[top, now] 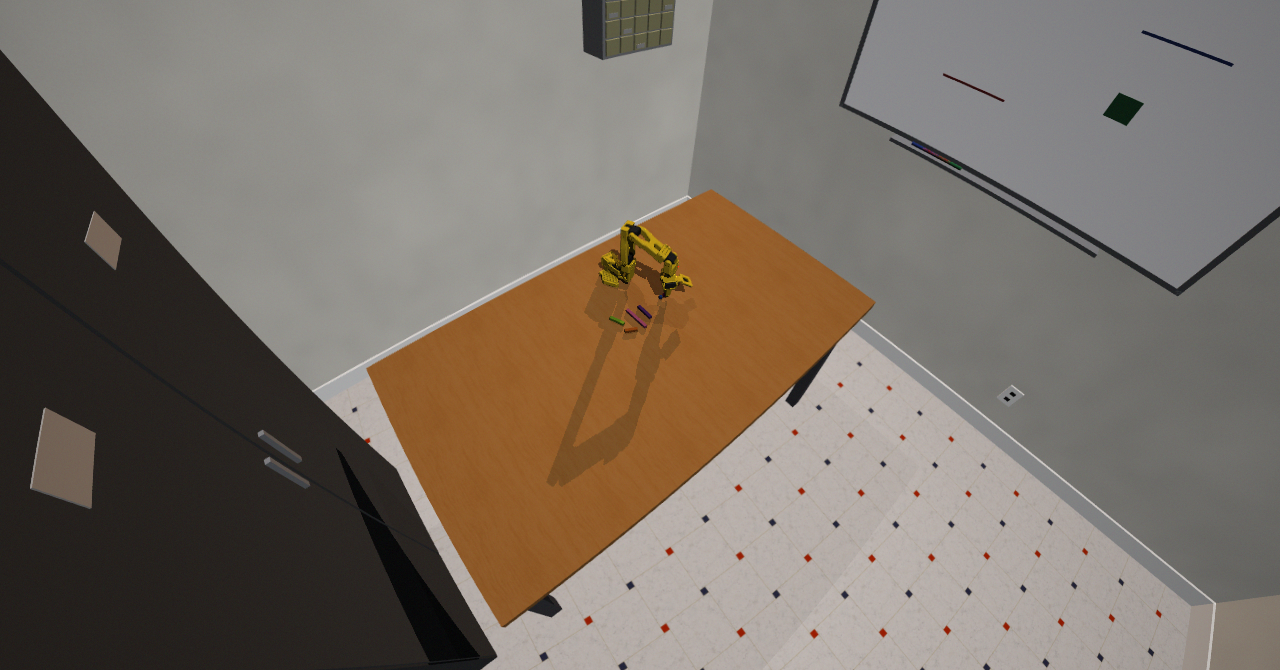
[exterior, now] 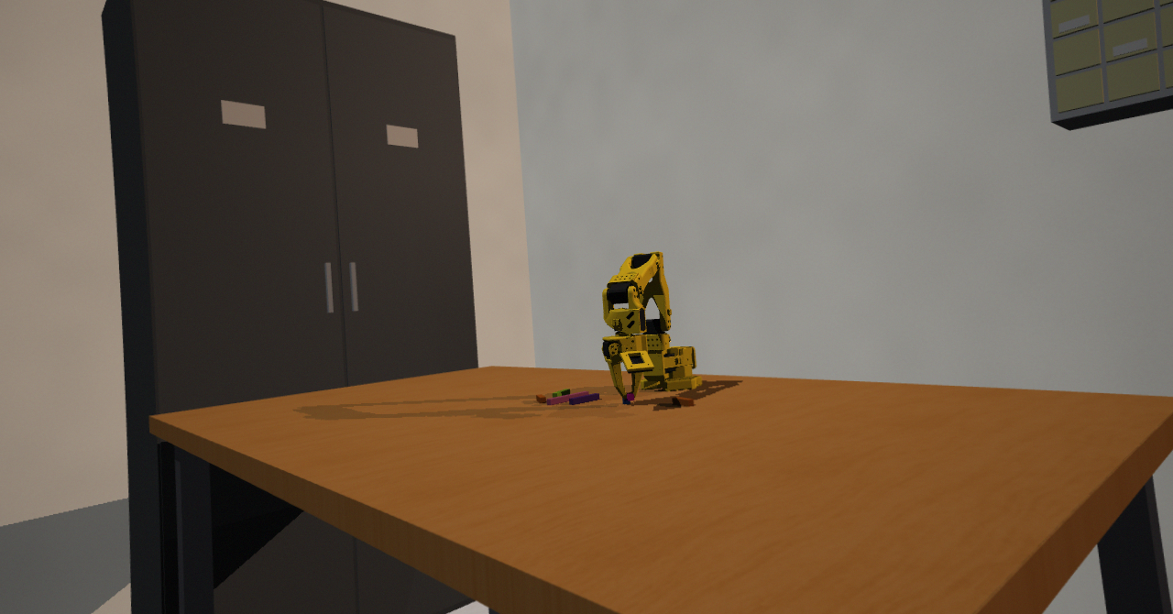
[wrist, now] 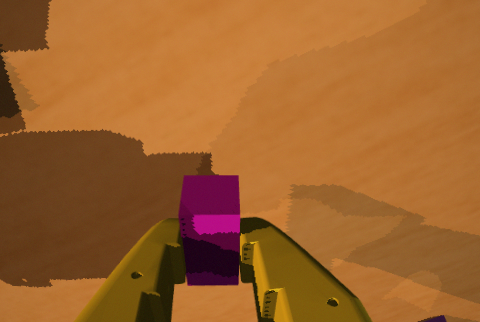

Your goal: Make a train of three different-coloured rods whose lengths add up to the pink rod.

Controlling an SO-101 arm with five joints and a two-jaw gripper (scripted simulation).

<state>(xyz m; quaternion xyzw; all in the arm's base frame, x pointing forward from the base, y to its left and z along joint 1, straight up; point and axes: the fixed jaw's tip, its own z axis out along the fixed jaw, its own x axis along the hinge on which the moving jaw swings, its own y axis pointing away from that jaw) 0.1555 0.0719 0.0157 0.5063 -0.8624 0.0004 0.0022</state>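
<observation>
- Between the tool's (top: 665, 293) (exterior: 628, 398) (wrist: 210, 247) nearly closed fingers sits the magenta rod (exterior: 630, 396) (wrist: 212, 232), pinched by its sides, probably so an end stays free for butting up
- Pink rod (top: 636, 318) (exterior: 565, 398) lies on the counter (top: 501, 451) (exterior: 656, 479) beside the purple rod (top: 644, 311) (exterior: 584, 399), likely just the length reference
- Bit of blue under the tool, too small to call

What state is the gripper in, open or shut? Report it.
Shut on the magenta rod: the wrist view shows the gripper's fingers against both its sides.

A dark two-door cabinet (top: 205, 451) (exterior: 303, 200) stands near pale grey walls (top: 375, 111) (exterior: 779, 158). A whiteboard (top: 1056, 57) is mounted above the speckled floor (top: 805, 523), which has small red and dark diamonds.
</observation>
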